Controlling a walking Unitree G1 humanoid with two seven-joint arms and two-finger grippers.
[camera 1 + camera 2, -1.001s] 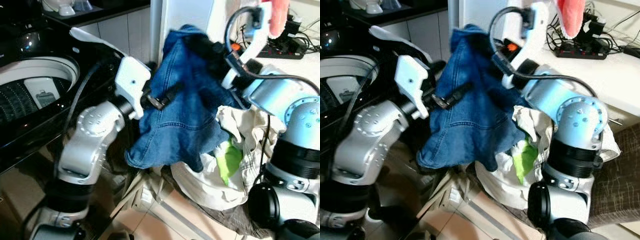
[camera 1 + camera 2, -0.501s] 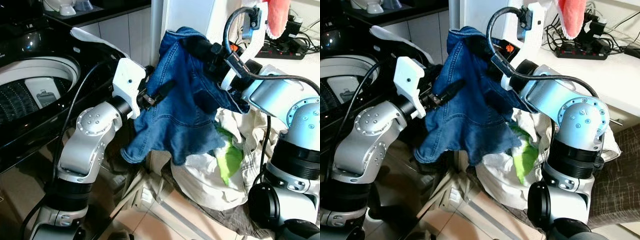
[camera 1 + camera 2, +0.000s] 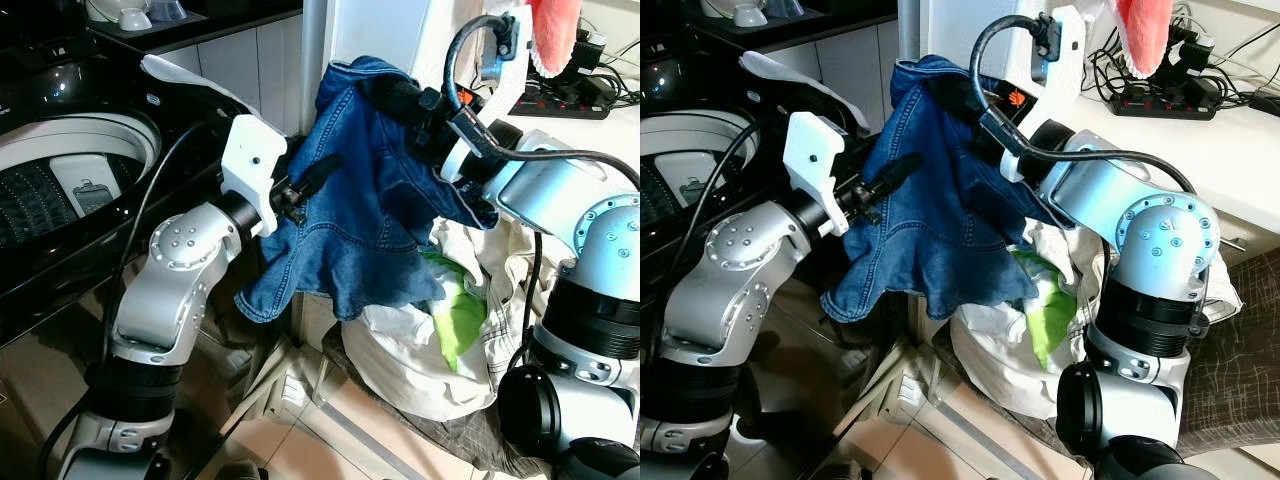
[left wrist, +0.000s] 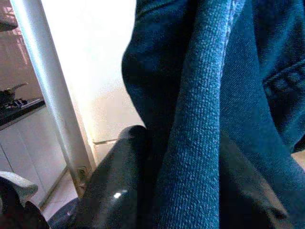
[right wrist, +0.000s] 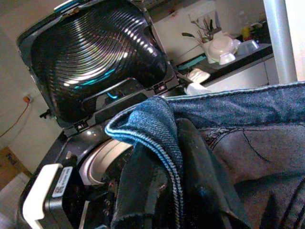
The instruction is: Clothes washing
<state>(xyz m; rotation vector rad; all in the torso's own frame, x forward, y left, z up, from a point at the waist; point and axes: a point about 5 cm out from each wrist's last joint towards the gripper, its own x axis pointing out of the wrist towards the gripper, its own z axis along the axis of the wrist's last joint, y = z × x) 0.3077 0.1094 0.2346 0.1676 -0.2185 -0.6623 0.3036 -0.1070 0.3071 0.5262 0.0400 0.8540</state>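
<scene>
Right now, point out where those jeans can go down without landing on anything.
The open washer drum, ringed by its black rim on the robot's left, looks bare. On the right it is crowded: the laundry pile heaps up, and the counter carries a power strip and cables.

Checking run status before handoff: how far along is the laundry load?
Done: the washer stands with its lid open. In hand: only the right gripper holds the jeans up beside the washer, clear of the laundry bag. Left: the jeans are not in the drum yet, and pale and green clothes sit in the bag.
</scene>
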